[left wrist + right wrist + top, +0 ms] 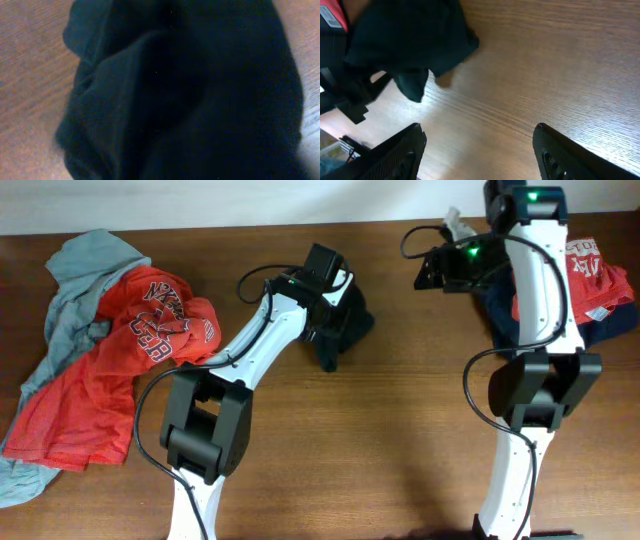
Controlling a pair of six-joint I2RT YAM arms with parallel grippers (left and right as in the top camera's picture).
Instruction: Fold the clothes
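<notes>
A dark navy garment (350,330) lies bunched at the table's middle. My left gripper (328,275) is right on top of it. The left wrist view is filled by this dark cloth (190,95), and my fingers are hidden in it. My right gripper (432,272) hovers at the back right, open and empty, with its fingers wide apart over bare wood (480,145). A loose pile of a red printed shirt (150,330) and a grey shirt (85,265) lies at the far left.
A stack of navy and red clothes (600,300) sits at the right edge, behind my right arm. The garment at my left gripper also shows in the right wrist view (405,45). Black cables loop off both arms. The table's back edge meets a white wall.
</notes>
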